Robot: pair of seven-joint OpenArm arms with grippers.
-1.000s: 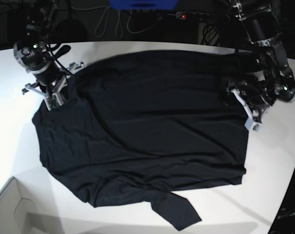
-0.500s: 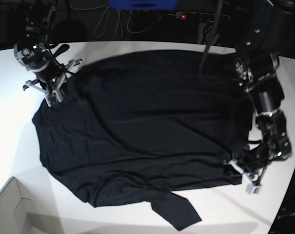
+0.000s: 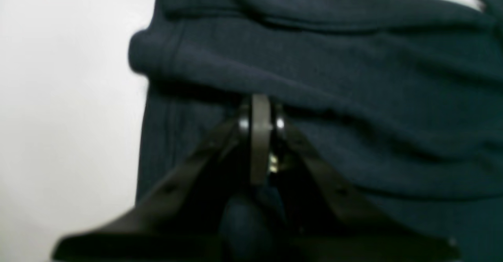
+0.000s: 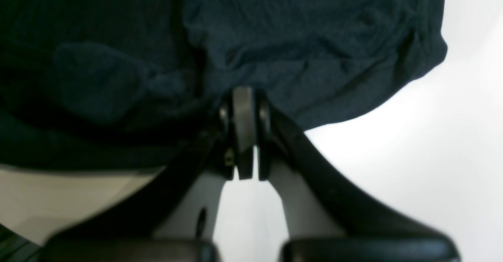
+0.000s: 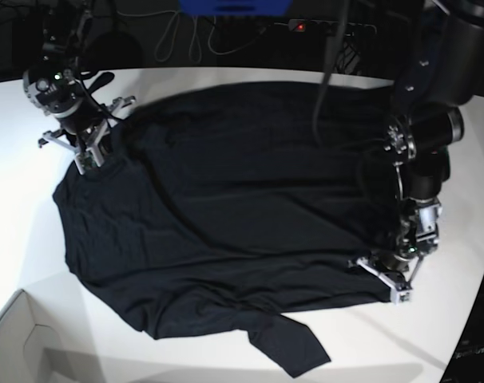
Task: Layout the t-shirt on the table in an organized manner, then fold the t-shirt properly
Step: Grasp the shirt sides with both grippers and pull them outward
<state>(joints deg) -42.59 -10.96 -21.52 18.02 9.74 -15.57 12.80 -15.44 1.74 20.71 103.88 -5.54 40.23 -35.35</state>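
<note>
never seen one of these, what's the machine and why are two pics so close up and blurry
It is a robot with two arms working over a white table. The wide picture looks down from overhead. Each blurry close-up comes from a camera on one arm's wrist, looking past its pinching tool.

A black t-shirt lies spread on the table, with a white box corner at the edge.

The left tool, on the right of the wide picture, is shut on the shirt's edge. The right tool, on the left, is shut on the shirt's far corner.
</note>
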